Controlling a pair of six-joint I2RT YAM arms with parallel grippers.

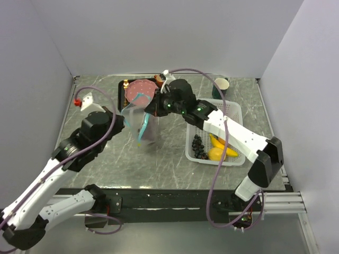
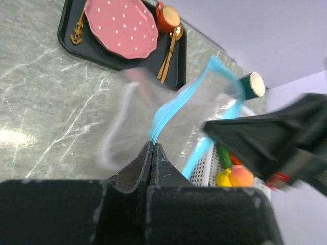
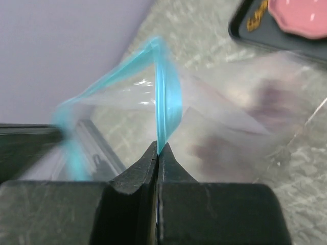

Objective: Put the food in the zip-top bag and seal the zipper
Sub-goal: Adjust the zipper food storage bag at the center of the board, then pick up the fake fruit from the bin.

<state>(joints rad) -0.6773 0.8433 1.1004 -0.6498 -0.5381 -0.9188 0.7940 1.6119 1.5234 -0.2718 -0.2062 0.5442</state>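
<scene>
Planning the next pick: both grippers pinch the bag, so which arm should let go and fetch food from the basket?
Right, probably: the right gripper is nearer the basket holding the food, whereas the left gripper is farther across the table and could hold the zipper alone.

Between the tips of the black left pincer the zipper is teal-blue, the bag clear; beyond the pincer lie a pink plate (white-dotted), a black tray, gold cutlery and the grey, white-veined desk.
</scene>
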